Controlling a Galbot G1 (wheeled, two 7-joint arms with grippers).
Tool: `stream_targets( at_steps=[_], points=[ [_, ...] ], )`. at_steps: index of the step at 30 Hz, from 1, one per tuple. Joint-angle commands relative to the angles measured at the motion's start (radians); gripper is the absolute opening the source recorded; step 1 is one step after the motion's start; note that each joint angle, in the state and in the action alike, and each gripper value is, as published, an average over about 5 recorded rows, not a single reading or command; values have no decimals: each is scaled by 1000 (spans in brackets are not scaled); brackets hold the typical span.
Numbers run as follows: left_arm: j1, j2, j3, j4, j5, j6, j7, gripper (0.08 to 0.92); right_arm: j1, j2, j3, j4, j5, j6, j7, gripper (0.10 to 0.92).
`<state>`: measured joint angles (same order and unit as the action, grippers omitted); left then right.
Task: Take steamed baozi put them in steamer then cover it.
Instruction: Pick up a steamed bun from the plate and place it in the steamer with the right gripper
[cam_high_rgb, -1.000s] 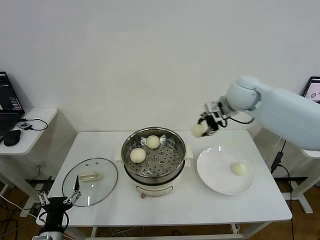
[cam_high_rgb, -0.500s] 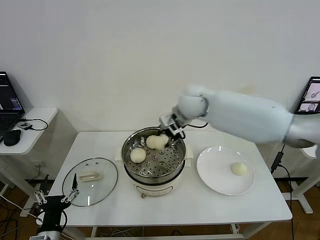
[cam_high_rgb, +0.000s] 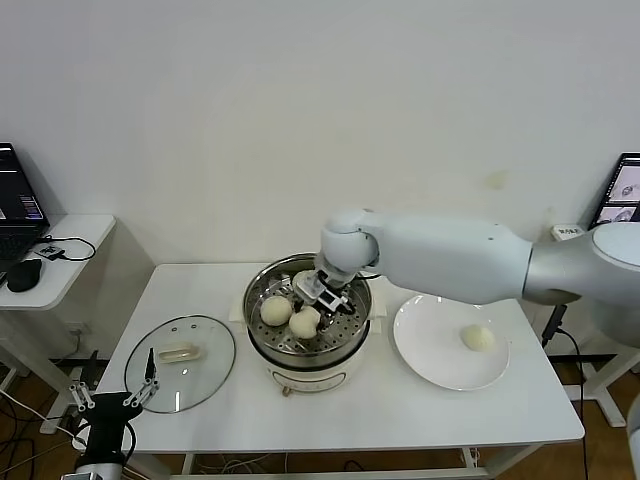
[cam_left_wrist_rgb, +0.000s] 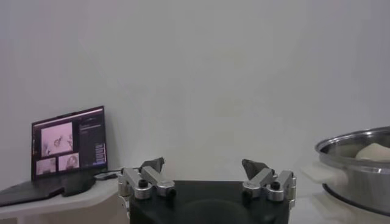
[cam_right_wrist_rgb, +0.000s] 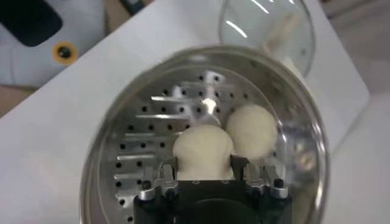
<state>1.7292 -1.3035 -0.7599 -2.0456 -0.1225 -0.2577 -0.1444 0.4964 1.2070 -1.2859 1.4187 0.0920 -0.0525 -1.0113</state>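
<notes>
The steamer (cam_high_rgb: 262, 335), a shiny steel pot with a perforated tray on a cream base, stands mid-table. My right gripper (cam_high_rgb: 312, 305) reaches down into it, shut on a cream baozi (cam_high_rgb: 305, 322) that is low over the tray. In the right wrist view that baozi (cam_right_wrist_rgb: 203, 149) sits between the fingers (cam_right_wrist_rgb: 239, 164), touching a second baozi (cam_right_wrist_rgb: 253, 128). That second bun (cam_high_rgb: 275, 310) lies on the tray on the side towards the cover. Another baozi (cam_high_rgb: 478, 338) lies on the white plate (cam_high_rgb: 430, 350). The glass cover (cam_high_rgb: 205, 375) rests flat on the table. My left gripper (cam_high_rgb: 110, 405) hangs open by the table's front left corner.
The plate is to the right of the steamer. A side table with a laptop (cam_left_wrist_rgb: 67, 146) and a mouse (cam_high_rgb: 22, 275) stands at the far left. The steamer's rim (cam_left_wrist_rgb: 359, 143) shows beside my left gripper (cam_left_wrist_rgb: 207, 176) in its wrist view.
My right arm swung left from near the plate to over the steamer and came down, carrying the baozi onto the tray beside the other bun. The left gripper barely moved.
</notes>
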Motion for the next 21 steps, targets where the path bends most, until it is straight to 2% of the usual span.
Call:
stream_targets(
  at_steps=[1,9,12,21],
  points=[
    [0,1,-1,2,-1,-1,-1,823,-18,30,-17,2,-53,73,-9,560],
    [-4,1,1,11,-2,-3,-1,823,-19,19,-17,10,-66,83,-14,560],
    [-7,1,2,14,-3,-2,-1,823,-9,11,-13,8,-65,91,-7,585],
    [-14,7,4,17,-3,-1,0,823,48,-50,44,14,-28,84,0,803]
  ],
)
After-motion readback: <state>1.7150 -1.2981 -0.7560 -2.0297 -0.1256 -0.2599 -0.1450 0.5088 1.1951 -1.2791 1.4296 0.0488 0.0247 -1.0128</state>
